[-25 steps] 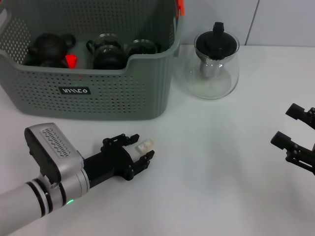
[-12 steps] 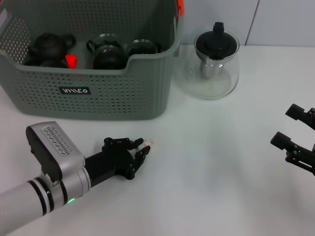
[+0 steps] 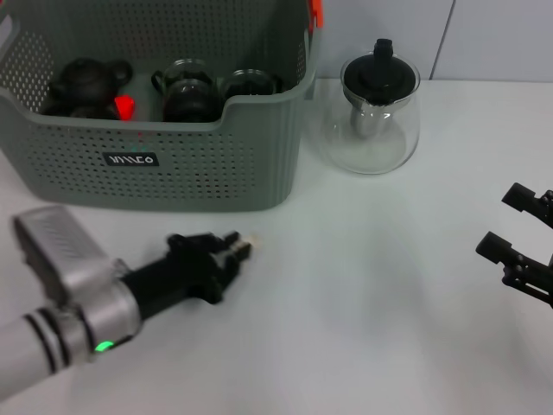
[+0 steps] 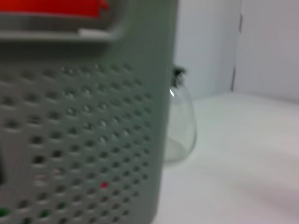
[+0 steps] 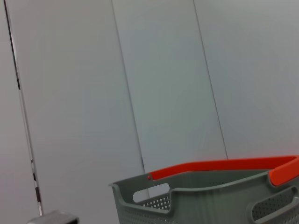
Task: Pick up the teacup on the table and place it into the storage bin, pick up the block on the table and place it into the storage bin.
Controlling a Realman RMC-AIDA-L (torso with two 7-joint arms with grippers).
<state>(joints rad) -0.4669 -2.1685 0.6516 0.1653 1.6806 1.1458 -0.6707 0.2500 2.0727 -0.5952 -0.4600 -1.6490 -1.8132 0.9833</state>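
Small pale block pinched at the tips of the left gripper, fingers narrow around it, just off the worktop before the storage bin. Arm reaching in low. Right gripper idle, fingers spread.

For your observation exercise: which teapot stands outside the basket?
The clear glass teapot with a black lid, on the table beside the basket; the dark teapots sit inside.
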